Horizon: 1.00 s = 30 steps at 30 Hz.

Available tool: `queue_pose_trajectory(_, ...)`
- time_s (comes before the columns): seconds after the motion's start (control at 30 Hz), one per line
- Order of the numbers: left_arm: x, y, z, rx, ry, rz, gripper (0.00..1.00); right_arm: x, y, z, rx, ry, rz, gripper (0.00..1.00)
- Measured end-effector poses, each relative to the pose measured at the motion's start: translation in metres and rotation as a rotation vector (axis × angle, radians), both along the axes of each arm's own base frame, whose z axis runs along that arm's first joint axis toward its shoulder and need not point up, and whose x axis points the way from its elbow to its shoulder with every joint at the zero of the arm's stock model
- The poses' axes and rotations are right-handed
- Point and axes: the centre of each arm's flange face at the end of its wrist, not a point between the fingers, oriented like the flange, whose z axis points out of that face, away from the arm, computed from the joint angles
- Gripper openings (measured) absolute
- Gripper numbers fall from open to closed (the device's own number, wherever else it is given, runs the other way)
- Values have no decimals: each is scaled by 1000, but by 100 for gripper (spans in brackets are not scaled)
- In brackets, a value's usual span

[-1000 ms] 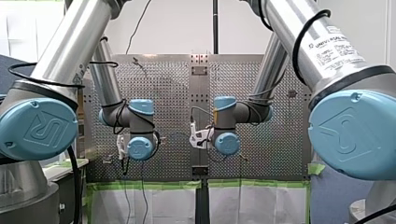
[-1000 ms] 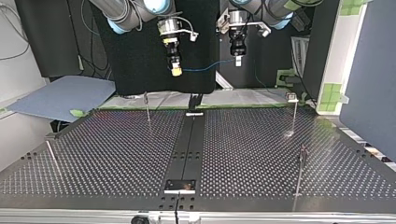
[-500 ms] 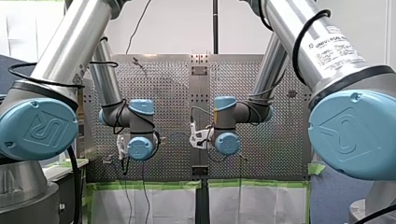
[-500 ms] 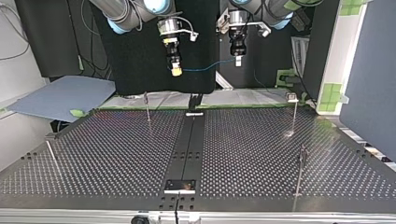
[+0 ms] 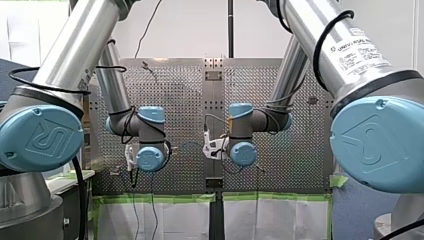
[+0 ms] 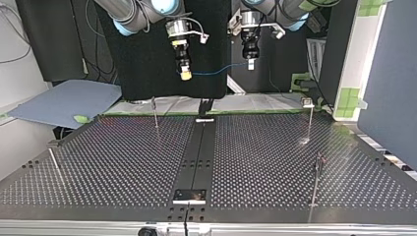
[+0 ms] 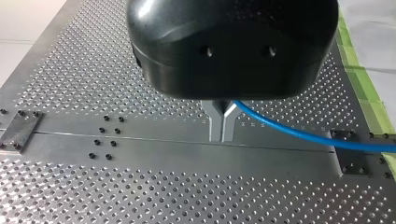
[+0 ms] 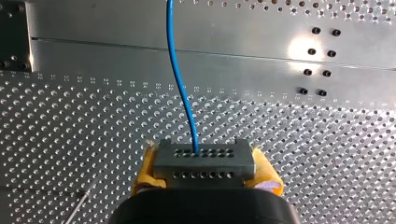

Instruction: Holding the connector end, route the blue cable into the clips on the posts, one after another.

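Nothing has moved since a second ago: your left gripper [image 6: 251,64] and right gripper [image 6: 185,74] hang high over the far edge of the perforated table [image 6: 98,162], with the blue cable [image 6: 216,72] strung between them.

Nearest you in the top view, two thin metal posts [image 6: 315,179] [image 6: 54,164] stand at the table's sides and two more [image 6: 155,112] [image 6: 310,120] stand further back; all are well apart from the cable and none blocks it. Beyond them, the right gripper's yellow pads [image 8: 144,172] are clamped on the connector [image 8: 204,163], a grey block with rows of small holes, and the cable leaves its face in a gentle curve. At its other end, the left gripper's metal fingers [image 7: 216,123] are pinched together on the cable, which comes out sideways. Under both lies shiny dotted plate with a smooth centre strip [image 7: 140,144].
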Motion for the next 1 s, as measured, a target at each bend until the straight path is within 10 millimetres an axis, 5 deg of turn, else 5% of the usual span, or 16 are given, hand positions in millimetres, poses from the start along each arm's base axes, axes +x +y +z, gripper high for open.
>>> queue_pose_trajectory(0.43, -8, 6, -22, 57, 84, -2, 0, -1, 1, -1, 6, 6, 0, 0)
queue_pose_trajectory(1.0, -8, 6, -24, 59, 88, -2, 0, 1, 2, -6, 13, 25, -5, 0)
